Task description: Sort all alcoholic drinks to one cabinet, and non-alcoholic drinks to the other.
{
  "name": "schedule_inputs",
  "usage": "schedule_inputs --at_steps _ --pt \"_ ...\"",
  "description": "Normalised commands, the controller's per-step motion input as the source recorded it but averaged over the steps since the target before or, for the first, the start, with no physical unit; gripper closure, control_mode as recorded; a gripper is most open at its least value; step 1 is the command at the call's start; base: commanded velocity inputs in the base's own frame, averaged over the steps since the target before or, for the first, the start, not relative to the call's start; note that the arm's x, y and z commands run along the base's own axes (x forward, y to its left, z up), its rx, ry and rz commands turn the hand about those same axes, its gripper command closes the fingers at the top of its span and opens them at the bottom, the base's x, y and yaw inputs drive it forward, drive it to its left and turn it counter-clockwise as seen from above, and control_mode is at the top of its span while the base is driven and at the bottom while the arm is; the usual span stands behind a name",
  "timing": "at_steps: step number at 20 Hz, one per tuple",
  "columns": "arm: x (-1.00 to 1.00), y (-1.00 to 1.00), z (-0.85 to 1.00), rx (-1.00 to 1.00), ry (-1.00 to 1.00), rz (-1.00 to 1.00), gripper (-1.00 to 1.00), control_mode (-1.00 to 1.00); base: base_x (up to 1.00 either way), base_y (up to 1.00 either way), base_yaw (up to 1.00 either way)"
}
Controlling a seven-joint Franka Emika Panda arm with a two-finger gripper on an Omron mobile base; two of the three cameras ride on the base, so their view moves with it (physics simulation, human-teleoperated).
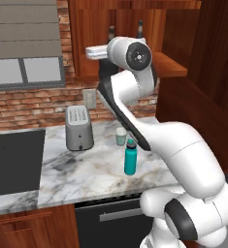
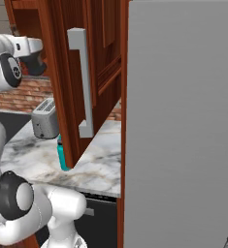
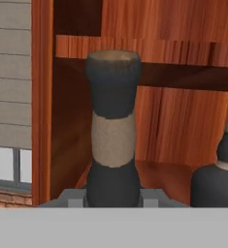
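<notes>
Silver toaster [image 1: 79, 127] on marble counter [image 1: 86, 167], dark sink [image 1: 13, 160], brick wall [image 1: 28, 104], window blind [image 1: 23, 29]

two black bottles [image 3: 112, 131] [image 3: 217, 179], one teal bottle [image 1: 130, 158], one cup [image 1: 121, 136], one toaster [image 1: 79, 127]

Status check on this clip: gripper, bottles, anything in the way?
Gripper shut on black bottle at wide cabinet. Second black bottle already inside. Teal bottle, green cup on counter. No obstruction seen.
</notes>
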Motion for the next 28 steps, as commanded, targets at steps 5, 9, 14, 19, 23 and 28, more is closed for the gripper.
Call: schedule_inputs --at_steps 5,9,14,19,23,28 --pt "0.56 -0.21 0.00 0.01 0.00 0.00 1.00 -1.00 0.00 0.00 0.00" --pt "0.67 -0.03 0.00 0.00 0.00 0.00 1.00 -1.00 0.00 0.00 0.00" --pt "0.55 0.00 0.00 0.00 0.00 0.00 1.00 -1.00 0.00 0.00 0.00" --pt "0.40 0.00 -0.06 0.00 0.00 0.00 1.00 -1.00 0.00 0.00 0.00" --pt "0.37 0.00 -0.05 0.00 0.00 0.00 1.00 -1.00 0.00 0.00 0.00" --pt "0.39 0.00 -0.13 0.00 0.00 0.00 1.00 -1.00 0.00 0.00 0.00"
